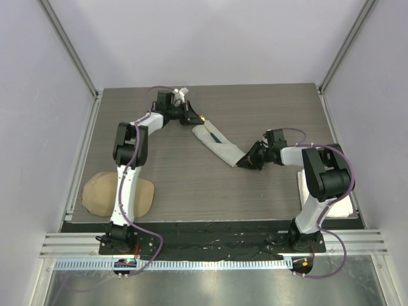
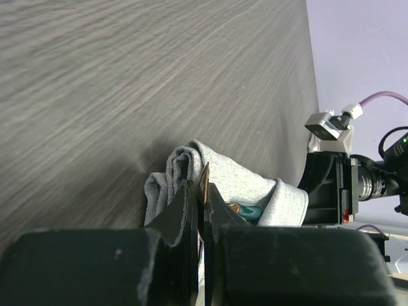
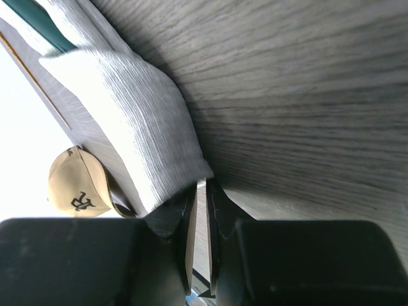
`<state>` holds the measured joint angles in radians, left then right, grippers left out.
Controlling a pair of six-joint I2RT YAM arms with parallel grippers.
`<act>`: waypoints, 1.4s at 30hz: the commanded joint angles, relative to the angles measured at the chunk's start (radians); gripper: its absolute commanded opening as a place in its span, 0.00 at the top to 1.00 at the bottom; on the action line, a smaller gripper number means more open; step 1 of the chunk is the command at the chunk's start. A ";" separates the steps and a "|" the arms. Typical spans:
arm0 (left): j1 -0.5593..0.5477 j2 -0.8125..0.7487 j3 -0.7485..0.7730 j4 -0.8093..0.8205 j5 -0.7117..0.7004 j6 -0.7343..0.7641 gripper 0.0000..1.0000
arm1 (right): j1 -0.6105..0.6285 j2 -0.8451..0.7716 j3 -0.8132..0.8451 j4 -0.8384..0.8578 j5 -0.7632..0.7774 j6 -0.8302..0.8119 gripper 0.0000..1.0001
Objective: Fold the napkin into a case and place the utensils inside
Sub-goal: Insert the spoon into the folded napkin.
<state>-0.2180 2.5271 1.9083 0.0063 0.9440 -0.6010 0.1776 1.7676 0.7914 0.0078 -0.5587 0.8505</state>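
Observation:
The napkin [image 1: 220, 145] lies as a narrow grey case slanting across the table's middle. It also shows in the left wrist view [image 2: 229, 178] and the right wrist view [image 3: 134, 115]. A dark teal handle [image 2: 254, 211] sticks out of its far open end, with a small orange-brown bit beside it. It also shows in the top view [image 1: 214, 135]. My left gripper [image 1: 193, 118] is at that open end, shut on the thin gold spoon [image 2: 205, 182]. My right gripper [image 1: 245, 163] is at the case's near end, its jaws almost closed on the cloth's corner [image 3: 203, 173].
A tan cap [image 1: 118, 194] with a black emblem lies at the table's front left and shows in the right wrist view [image 3: 76, 188]. A thick white towel [image 1: 347, 207] lies at the front right beside the right arm's base. Metal frame posts stand at the table's corners.

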 commanded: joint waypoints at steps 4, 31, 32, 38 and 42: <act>-0.026 -0.117 -0.061 0.124 -0.030 -0.017 1.00 | 0.005 0.018 0.028 0.008 0.037 -0.005 0.85; -0.052 -0.130 0.001 0.000 -0.073 0.056 1.00 | 0.034 -0.149 0.296 -0.462 0.091 -0.346 0.89; -0.052 -0.128 0.003 -0.003 -0.074 0.050 1.00 | 0.040 -0.133 0.314 -0.457 0.077 -0.349 0.89; -0.058 -0.137 0.017 -0.003 -0.085 0.041 1.00 | 0.057 -0.042 0.305 -0.364 0.025 -0.323 0.93; -0.063 -0.140 0.023 -0.060 -0.093 0.069 1.00 | 0.057 0.001 0.296 -0.339 0.039 -0.329 0.94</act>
<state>-0.2710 2.4485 1.8889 -0.0193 0.8547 -0.5644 0.2337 1.7454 1.0878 -0.3824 -0.5049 0.5304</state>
